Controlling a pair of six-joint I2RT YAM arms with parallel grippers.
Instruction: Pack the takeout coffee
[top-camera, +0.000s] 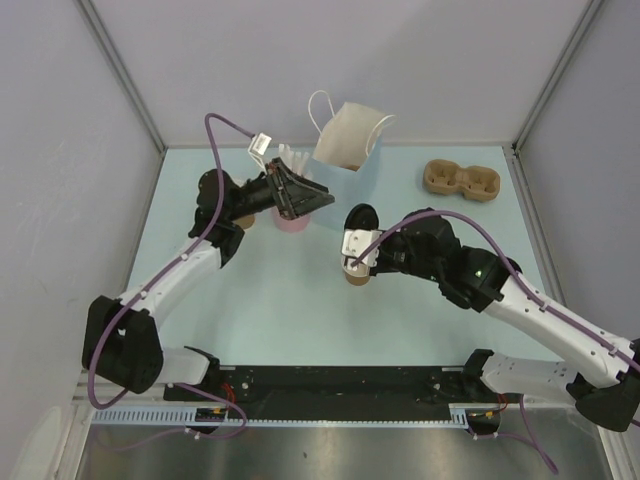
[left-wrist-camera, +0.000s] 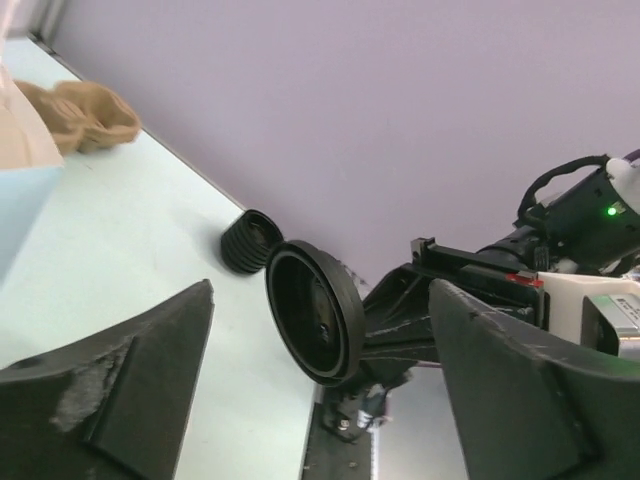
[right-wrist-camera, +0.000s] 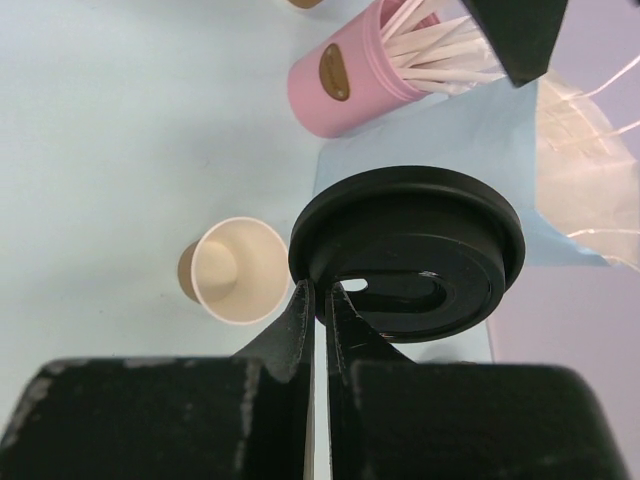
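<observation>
The takeout coffee's kraft-brown cup (right-wrist-camera: 235, 270) stands lidless on the table, just below and left of my right gripper (right-wrist-camera: 320, 290). In the top view the cup (top-camera: 355, 280) shows partly under that wrist. The right gripper (top-camera: 358, 237) is shut on the rim of a round black lid (right-wrist-camera: 405, 255), held on edge above the table (top-camera: 360, 220). My left gripper (top-camera: 316, 195) hovers open beside the pink cup, with nothing between its fingers. Through its open fingers (left-wrist-camera: 130, 380) I see the held lid (left-wrist-camera: 310, 310) further off.
A pink cup with white straws (top-camera: 292, 215) stands under the left gripper, with tan cups (top-camera: 243, 218) behind the arm. The white paper bag (top-camera: 350, 135) stands at the back centre. A brown cup carrier (top-camera: 460, 180) lies back right. A stack of black lids (left-wrist-camera: 248, 240) sits near the wall.
</observation>
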